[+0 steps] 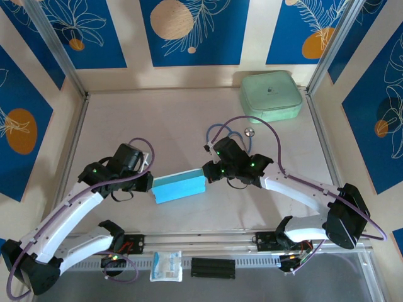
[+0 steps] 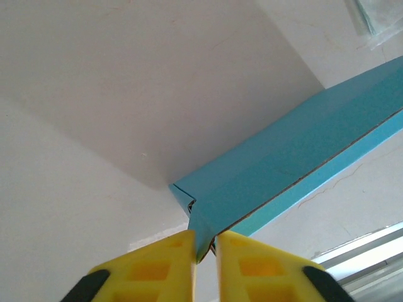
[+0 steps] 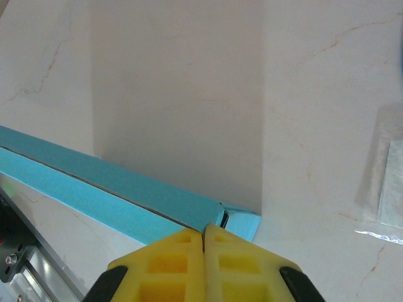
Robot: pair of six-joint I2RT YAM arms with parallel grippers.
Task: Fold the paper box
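The left arm reaches in well above the table, its left gripper (image 2: 206,242) pinching the left corner of the paper box (image 1: 179,187) — tilted, sky-blue, folded shut, mid-table. The right gripper (image 3: 203,234), fingers pressed together, meets the box's right end — whether it grips, I cannot tell. Far right sits a closed mint-green case (image 1: 271,95).

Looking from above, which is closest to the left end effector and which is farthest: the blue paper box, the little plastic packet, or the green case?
1. paper box: the left end effector is pinching its left end.
2. plastic packet: at the near edge of the table.
3. green case: in the far right corner.
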